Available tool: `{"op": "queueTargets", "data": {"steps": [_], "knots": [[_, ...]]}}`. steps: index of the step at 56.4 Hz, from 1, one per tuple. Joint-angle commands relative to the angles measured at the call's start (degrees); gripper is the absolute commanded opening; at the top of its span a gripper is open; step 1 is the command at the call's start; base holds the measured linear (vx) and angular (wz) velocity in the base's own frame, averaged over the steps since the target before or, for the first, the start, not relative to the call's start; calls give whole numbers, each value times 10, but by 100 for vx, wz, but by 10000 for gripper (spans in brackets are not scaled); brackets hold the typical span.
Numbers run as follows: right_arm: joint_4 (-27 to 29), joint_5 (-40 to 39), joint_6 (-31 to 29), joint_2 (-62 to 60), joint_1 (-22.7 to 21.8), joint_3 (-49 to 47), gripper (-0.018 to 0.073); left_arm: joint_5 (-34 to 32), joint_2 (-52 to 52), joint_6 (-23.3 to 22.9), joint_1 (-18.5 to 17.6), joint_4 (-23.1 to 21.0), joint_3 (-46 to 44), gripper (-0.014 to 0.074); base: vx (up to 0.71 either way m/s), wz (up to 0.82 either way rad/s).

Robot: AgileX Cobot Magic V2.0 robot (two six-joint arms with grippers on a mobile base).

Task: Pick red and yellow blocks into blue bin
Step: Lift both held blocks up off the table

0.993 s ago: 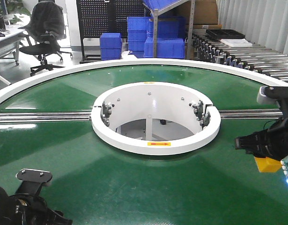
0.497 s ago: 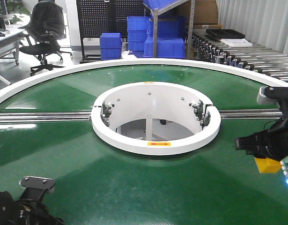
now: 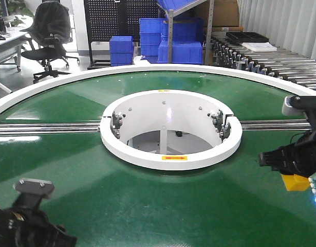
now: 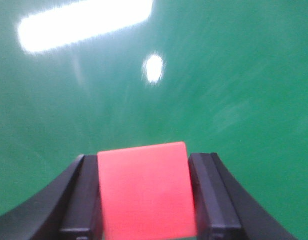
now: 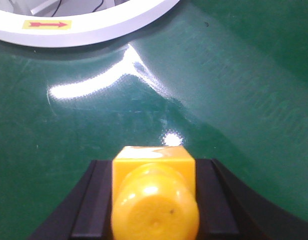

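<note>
Left wrist-mounted view gives you the left gripper (image 4: 146, 170) pinching the red block (image 4: 143, 197) between its two black fingers, over bare green belt (image 4: 234, 90). In the front view that arm sits at 7 o'clock of the white ring (image 3: 147, 154). The picture is soft, so you cannot judge how deep the block sits in the grip. If the hold is shallow, a quick swing could let it slide out onto the belt.

Across at 4 o'clock of the ring, the right gripper (image 5: 154, 167) is pressed onto the yellow block (image 5: 154, 205), a round stud facing the camera. In the front view the block hangs below the fingers, close over the belt, so a low carry could scrape it and twist it loose.

You have no blue bin in sight near either arm. Only stacked blue crates (image 3: 170, 43) stand well beyond the belt at 12 o'clock, so a release aimed blind may miss.

As for writing, there is one yellow label (image 5: 46, 24) with a red arrow on the ring, and no words or brand are readable.
</note>
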Motion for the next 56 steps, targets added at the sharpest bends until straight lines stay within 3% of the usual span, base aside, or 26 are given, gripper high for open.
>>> {"op": "queueTargets", "data": {"steps": [1,15,28,36,45,56], "knots": [[-14,-27,-31,-42,1,-16,-11,-24,-93,-1,-3,-5,-14,-6,0,0],[-4,-37,-46,-143,1,8,-11,-5,-294,-1,-3,-5,-14,-1,0,0],[-4,-149,-57,-317,1,185,-11,60,-436,-1,-3,-5,-8,-1,0,0],[-4,-175,-54,-426,1,269,-11,34,-515,-10,-3,-6,44,-1,0,0],[-13,-187,-54,-485,1,318,-11,-12,-562,-17,-3,-6,100,-1,0,0],[-20,-183,-54,-494,1,330,-11,1,-564,-17,-3,-5,108,-1,0,0]]}}
